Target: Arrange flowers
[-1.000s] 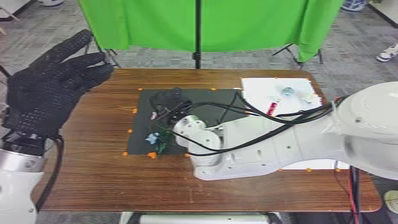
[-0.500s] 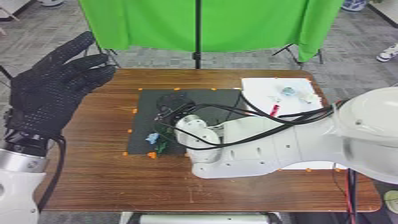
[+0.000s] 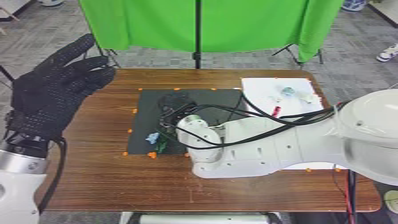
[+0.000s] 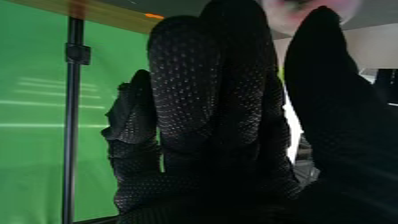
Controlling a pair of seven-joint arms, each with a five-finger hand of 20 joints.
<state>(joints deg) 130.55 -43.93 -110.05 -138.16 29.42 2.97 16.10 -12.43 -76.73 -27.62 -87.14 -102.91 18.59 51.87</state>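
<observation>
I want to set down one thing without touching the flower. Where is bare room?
Table: the front strip between mat and near edge, also the strip between left hand and mat. Crowded: the mat, with blue flower, right hand and right arm over it.

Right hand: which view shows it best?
The right wrist view: the right hand is close up there, fingers and thumb distinct. The head view has it small, dark against the dark mat.

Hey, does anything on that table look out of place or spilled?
Nothing looks spilled or damaged. The blue flower lies on the dark mat's near left part, which seems normal for flower arranging.
</observation>
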